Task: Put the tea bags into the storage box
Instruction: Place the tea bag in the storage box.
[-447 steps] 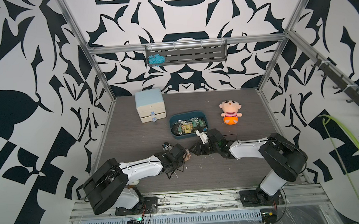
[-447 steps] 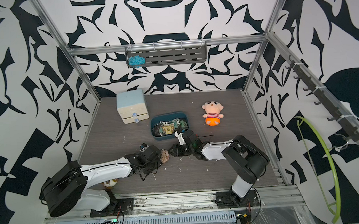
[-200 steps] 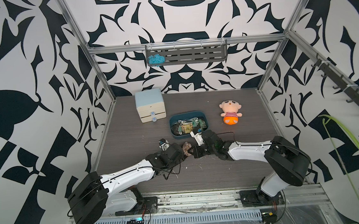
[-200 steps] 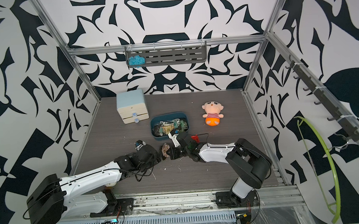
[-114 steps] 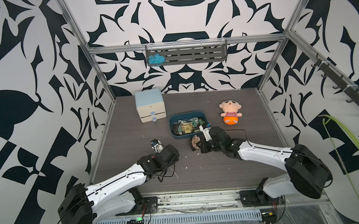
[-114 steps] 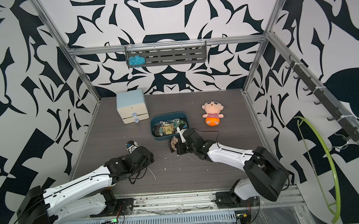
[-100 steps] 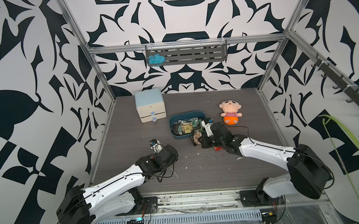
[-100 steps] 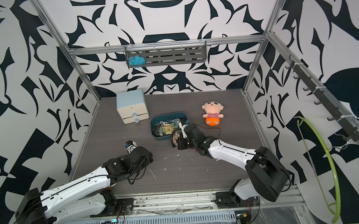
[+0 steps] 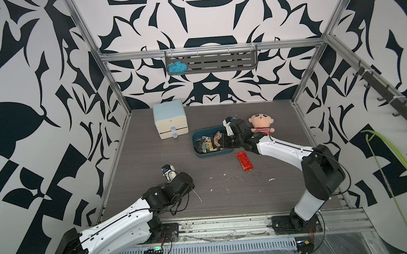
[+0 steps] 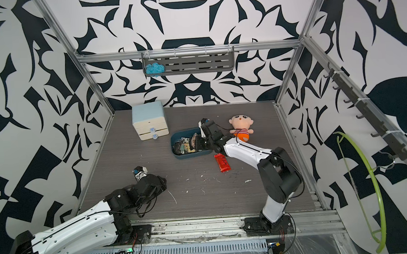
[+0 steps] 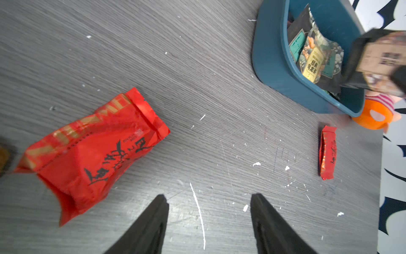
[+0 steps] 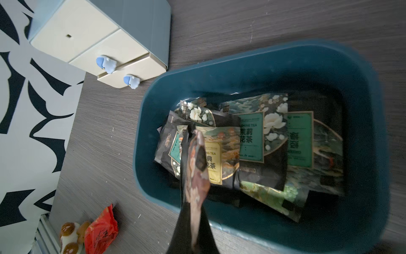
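- Over the shallow teal plastic storage box [image 12: 142, 154], right jaws pinch a brown-beige foil tea sachet [image 12: 198, 176] above the dark green-labelled sachets [image 12: 252, 136] piled inside.
- Left jaws gape empty over the grey surface [image 11: 197, 88], beside a crinkled red foil sachet [image 11: 94, 154].
- Second red sachet [image 9: 244, 161] lies just outside the box!

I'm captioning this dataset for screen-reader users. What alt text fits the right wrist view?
The right gripper, shut on a tea bag held edge-on, hangs over the teal storage box, where several dark sachets with green and yellow labels lie. On the table outside the box are a cream drawer cabinet, a red sachet and a small plush toy.
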### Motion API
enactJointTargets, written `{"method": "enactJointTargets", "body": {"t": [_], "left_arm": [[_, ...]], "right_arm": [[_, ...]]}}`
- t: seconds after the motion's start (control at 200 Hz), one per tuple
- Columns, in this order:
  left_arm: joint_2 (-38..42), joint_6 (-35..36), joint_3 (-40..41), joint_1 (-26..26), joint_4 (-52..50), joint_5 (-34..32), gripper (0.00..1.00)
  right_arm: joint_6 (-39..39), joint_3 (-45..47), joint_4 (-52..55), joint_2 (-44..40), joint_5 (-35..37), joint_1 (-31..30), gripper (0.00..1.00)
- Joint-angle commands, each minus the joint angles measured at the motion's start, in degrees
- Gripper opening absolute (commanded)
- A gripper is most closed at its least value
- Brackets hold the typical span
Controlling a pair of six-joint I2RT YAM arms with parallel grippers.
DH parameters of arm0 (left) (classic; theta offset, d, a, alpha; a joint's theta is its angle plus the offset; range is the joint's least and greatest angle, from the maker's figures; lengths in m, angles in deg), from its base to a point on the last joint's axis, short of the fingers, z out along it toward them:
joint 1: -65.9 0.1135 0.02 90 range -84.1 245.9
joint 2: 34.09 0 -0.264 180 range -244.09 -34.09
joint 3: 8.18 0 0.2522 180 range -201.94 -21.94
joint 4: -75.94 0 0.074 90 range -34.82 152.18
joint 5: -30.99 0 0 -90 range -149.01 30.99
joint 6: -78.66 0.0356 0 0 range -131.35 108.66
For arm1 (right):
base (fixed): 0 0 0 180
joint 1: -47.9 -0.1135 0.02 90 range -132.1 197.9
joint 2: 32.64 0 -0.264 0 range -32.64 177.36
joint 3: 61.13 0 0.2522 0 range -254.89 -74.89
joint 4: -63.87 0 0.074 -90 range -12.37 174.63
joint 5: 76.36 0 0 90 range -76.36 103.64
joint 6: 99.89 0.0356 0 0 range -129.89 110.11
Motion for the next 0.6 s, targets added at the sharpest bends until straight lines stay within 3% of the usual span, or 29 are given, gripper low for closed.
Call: {"method": "enactJointTargets", "body": {"t": [0.0,0.17,0.265,0.495,0.595], "left_arm": [[1.65,0.10,0.55,0.03,-2.63,-0.69,0.65],[1.36,-0.16,0.93,-0.01,-3.30,-0.64,0.65],[0.60,-0.16,0.78,0.03,-3.67,-0.79,0.65],[-0.66,0.78,-0.91,0.03,-6.26,-2.92,0.66],[-1.33,0.81,-1.68,0.03,-7.61,-3.83,0.65]], "right_arm": [[1.39,-4.54,1.27,2.31,-2.22,-0.02,0.00],[1.75,-8.05,2.50,6.50,-3.75,-0.02,0.00],[1.69,-8.28,2.77,7.15,-3.80,-0.02,0.07],[1.03,-5.67,2.96,4.93,-0.67,0.37,0.42],[-0.15,-4.60,4.13,2.28,1.59,0.72,0.49]]}}
